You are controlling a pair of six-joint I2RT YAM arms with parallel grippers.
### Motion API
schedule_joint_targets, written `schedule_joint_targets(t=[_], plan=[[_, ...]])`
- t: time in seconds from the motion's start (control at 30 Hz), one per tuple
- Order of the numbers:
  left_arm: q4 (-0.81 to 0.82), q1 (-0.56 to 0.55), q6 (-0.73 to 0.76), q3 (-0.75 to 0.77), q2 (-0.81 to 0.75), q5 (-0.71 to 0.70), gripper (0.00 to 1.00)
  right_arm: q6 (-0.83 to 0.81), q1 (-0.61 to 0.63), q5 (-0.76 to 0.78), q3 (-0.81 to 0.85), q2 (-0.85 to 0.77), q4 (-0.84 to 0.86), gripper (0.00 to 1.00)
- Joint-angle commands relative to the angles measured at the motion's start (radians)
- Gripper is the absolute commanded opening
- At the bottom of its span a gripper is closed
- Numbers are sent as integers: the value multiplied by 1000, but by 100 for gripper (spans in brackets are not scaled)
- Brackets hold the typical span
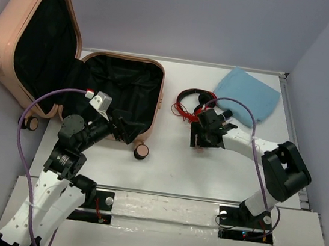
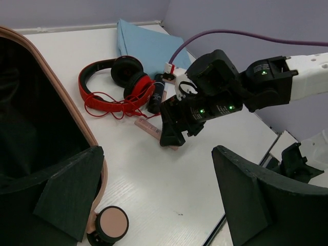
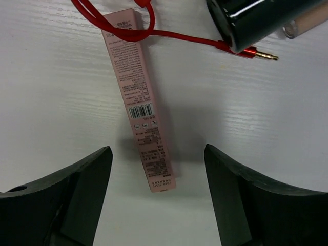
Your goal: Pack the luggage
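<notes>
Far left of the counter (image 1: 176,173): the luggage (image 1: 7,29) lies open, its lid propped upright against the left wall and its lower shell flat. Both halves show only black fabric lining. One wheel (image 1: 141,151) sits at the shell's near right corner. My left hand (image 1: 119,130) hovers at that near edge, fingers spread wide and holding nothing. Centre: red headphones (image 1: 194,103) with a tangled red cable rest on the counter, outside the luggage. A black cylinder (image 2: 156,95) lies just beside them. My right hand (image 3: 159,205) points down over a slim pink carton (image 3: 141,97) lying flat. Its fingers are apart, one on each side of the carton's near end, touching neither side. Far right: a folded blue cloth pouch (image 1: 247,94) rests near the back edge.
</notes>
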Motion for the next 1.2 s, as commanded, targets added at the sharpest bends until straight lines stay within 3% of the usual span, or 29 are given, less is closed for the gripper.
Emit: schedule_joint_targets(t=[0.0, 0.03, 0.07, 0.1, 0.27, 0.4, 0.57, 0.7, 0.77, 0.8, 0.83, 0.93, 1.03, 1.17], plan=[[23, 2, 18, 56, -2, -3, 99, -28, 40, 53, 72, 82, 57, 73], [23, 2, 16, 54, -4, -3, 99, -30, 41, 56, 72, 82, 62, 73], [23, 2, 18, 54, -4, -4, 99, -31, 41, 59, 75, 105, 68, 57], [23, 2, 18, 54, -2, -4, 99, -31, 50, 59, 77, 111, 68, 49], [23, 2, 15, 54, 1, -13, 99, -40, 111, 82, 40, 47, 96, 25], [18, 3, 11, 54, 2, -32, 99, -19, 182, 47, 25, -143, 24, 23], [14, 14, 10, 60, 1, -53, 99, 4, 217, -70, 78, -265, 17, 23], [5, 22, 8, 62, -1, -73, 99, -42, 228, -151, 293, -162, 82, 22], [0, 29, 7, 65, -5, -93, 99, -53, 254, -171, 475, -36, 129, 22], [-9, 32, 10, 66, -12, -104, 99, -39, 254, -223, 540, 12, 152, 25], [-14, 39, 10, 68, -15, -131, 99, -34, 254, -244, 654, 101, 152, 51], [-20, 46, 11, 69, -24, -170, 99, -22, 254, -185, 715, 152, 140, 90], [-22, 46, 10, 66, -36, -165, 99, -30, 229, -55, 592, 79, 145, 95], [-22, 46, 8, 69, -30, -144, 99, 12, 92, 48, 363, -67, 145, 85]])
